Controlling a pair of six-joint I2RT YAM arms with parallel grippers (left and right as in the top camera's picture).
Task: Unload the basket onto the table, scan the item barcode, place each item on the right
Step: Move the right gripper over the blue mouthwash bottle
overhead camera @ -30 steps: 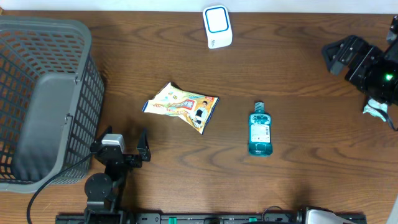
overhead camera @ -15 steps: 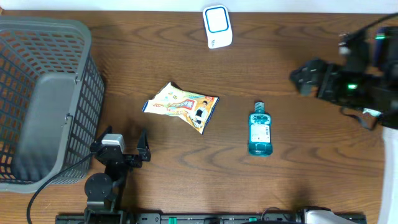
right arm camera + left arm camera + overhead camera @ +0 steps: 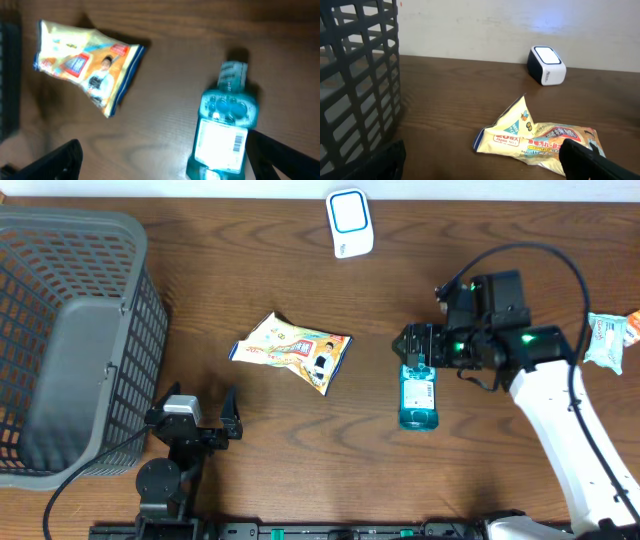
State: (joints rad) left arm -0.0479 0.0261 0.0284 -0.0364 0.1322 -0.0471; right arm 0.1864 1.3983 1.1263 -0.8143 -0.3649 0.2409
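Basket (image 3: 70, 340) on table (image 3: 500, 240), far left. Scanner (image 3: 349, 222) at back edge, centre. Snack packet (image 3: 295, 350) mid-table; bottle (image 3: 418, 395) lying flat to its right, cap toward back. Right gripper (image 3: 412, 350) over bottle's cap end. Left gripper (image 3: 195, 415) at front, just right of basket. Second packet (image 3: 608, 340) at far right edge

The cap of the bottle (image 3: 418, 402) is hidden under the right gripper (image 3: 409, 348) from above, and in the blurry right wrist view its bottom is cut off.
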